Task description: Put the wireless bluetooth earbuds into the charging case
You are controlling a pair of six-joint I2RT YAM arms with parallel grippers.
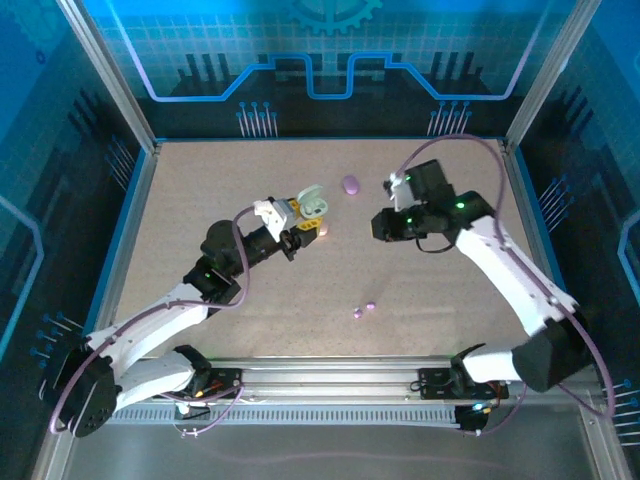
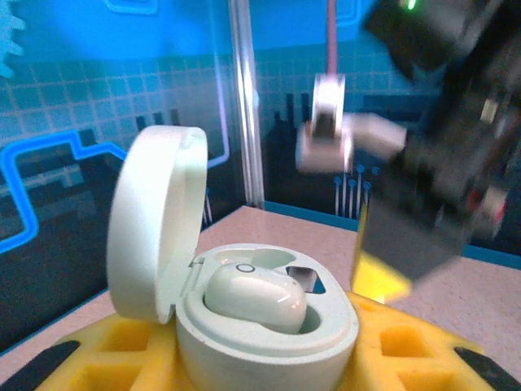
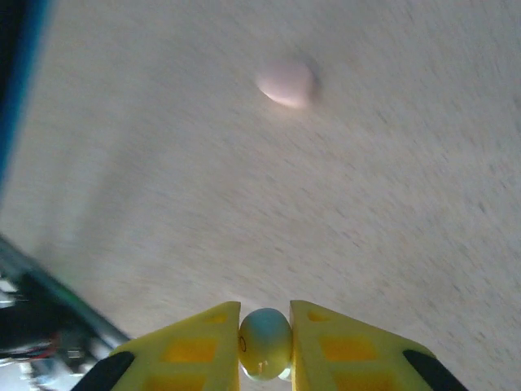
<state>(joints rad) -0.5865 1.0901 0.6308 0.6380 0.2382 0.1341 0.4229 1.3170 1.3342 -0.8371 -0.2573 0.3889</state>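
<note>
**Step in hand:** transfer of the second earbud to the case.

The left gripper [image 1: 303, 218] was closed on the base of the green case [image 2: 269, 334], whose lid [image 2: 155, 220] stood open at 9 o'clock in the left wrist view. One earbud [image 2: 254, 297] sat in the case. The socket [image 2: 303, 277] at its 2 o'clock was empty.

The right gripper [image 3: 264, 330] was pinched almost fully closed on a green earbud [image 3: 264, 342]. In the top view it stood at 3 o'clock of the case, near but apart.

On the counter [image 1: 200, 190] lay:
- a pink piece [image 1: 322, 229] just beside the case at 5 o'clock
- a purple case [image 1: 350, 185] at 1 o'clock
- two purple earbuds [image 1: 358, 313], well apart at 5 o'clock

**Next move, as judged:** bring the held earbud over the empty socket, match its orientation, lower it until seated, then open the gripper.
</note>
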